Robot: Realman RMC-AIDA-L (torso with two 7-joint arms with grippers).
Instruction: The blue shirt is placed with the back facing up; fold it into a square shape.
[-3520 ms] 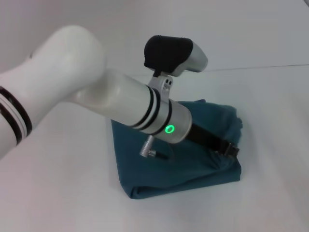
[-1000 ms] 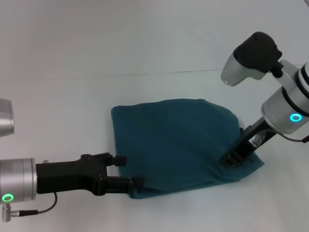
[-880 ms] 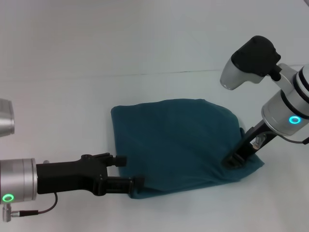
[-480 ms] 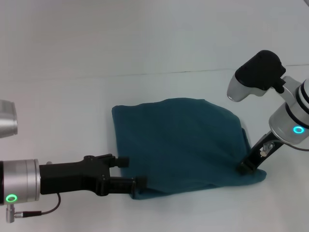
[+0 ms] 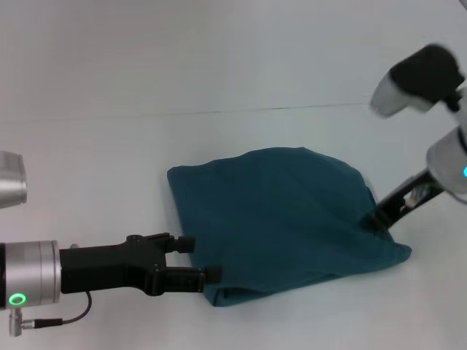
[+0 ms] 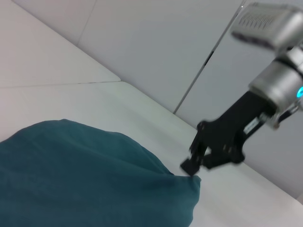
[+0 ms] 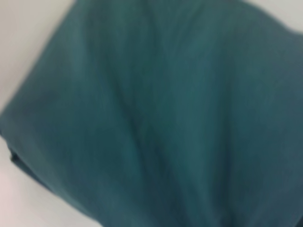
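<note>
Down near the front, the left claw (image 5: 199, 260) has its fingers apart, hovering above the near left edge of the blue shirt (image 5: 281, 215). Folded, it lies on the white desk (image 5: 102, 189). Farther right, the right claw (image 5: 373, 219) grips its right edge.

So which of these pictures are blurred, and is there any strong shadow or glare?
Head view: the upper part of the right arm is smeared by motion, while the left pincer and the blue shirt are sharp. Left wrist view: the right pincer is slightly smeared. Right wrist view: the shirt fills it, soft and out of focus. Light is even on the white table; shadows are faint, with no glare.
</note>
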